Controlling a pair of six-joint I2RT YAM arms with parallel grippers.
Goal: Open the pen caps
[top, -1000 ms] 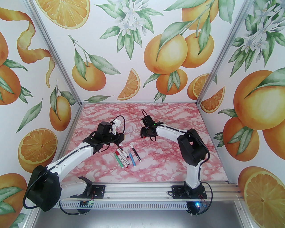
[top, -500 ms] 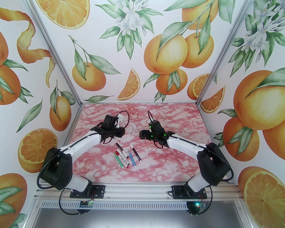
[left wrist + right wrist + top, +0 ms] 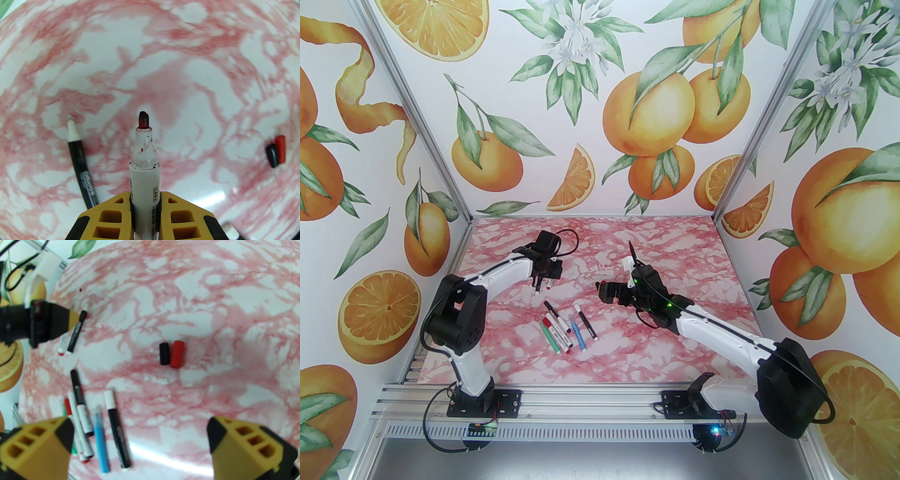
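Note:
My left gripper (image 3: pixel 145 196) is shut on a white-barrelled pen (image 3: pixel 144 178) whose bare red tip points level toward the back of the table. In the top view the left gripper (image 3: pixel 543 274) hangs over the left middle of the table. An uncapped black pen (image 3: pixel 80 164) lies just beside it. A red cap (image 3: pixel 177 354) and a black cap (image 3: pixel 164 354) lie side by side on the table, ahead of my right gripper (image 3: pixel 140 425). That gripper is open and holds nothing. In the top view the right gripper (image 3: pixel 605 291) sits beside the red cap (image 3: pixel 603 281).
Several more pens lie in a row near the table's middle, among them a blue one (image 3: pixel 578 335) and a black one with a white cap (image 3: pixel 117 427). The pink marbled table (image 3: pixel 665 337) is walled at the back and on both sides.
The left arm has swung its elbow inward and moved its gripper and pen a little toward the back. The right arm has dropped low to the right, its gripper staying near the caps.

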